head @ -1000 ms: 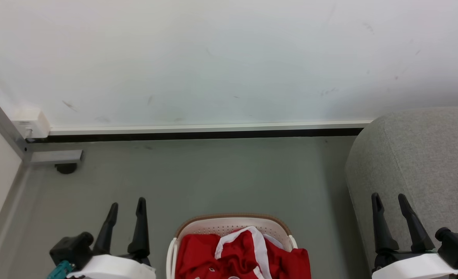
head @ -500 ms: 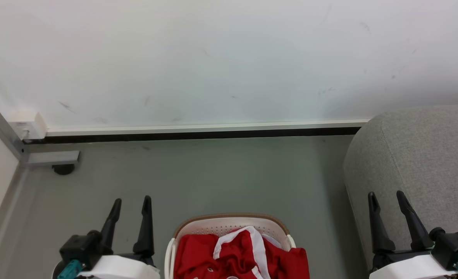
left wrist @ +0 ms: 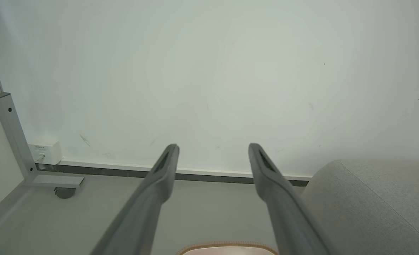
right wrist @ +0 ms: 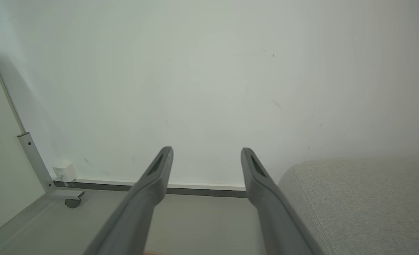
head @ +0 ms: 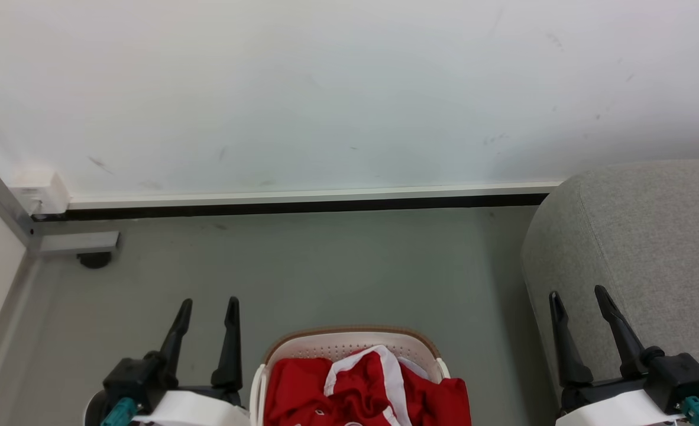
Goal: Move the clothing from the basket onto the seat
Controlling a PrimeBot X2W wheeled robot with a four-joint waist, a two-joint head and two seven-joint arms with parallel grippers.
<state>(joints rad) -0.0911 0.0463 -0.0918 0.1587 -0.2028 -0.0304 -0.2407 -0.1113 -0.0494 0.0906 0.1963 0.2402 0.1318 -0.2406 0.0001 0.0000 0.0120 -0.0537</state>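
Red clothing with white trim lies bunched in the cream basket at the bottom centre of the head view; the basket's brown rim peeks into the left wrist view. The grey seat rises at the right, also seen as the seat and the seat in the wrist views. My left gripper stands open and empty left of the basket. My right gripper is open and empty in front of the seat's left side.
A white wall with a baseboard closes the far side. A grey metal frame with a caster and a white box sit in the left corner. Grey floor lies between basket and wall.
Both grippers have shifted slightly: the left one to the right toward the basket, the right one to the left. The head view has drifted a little too.
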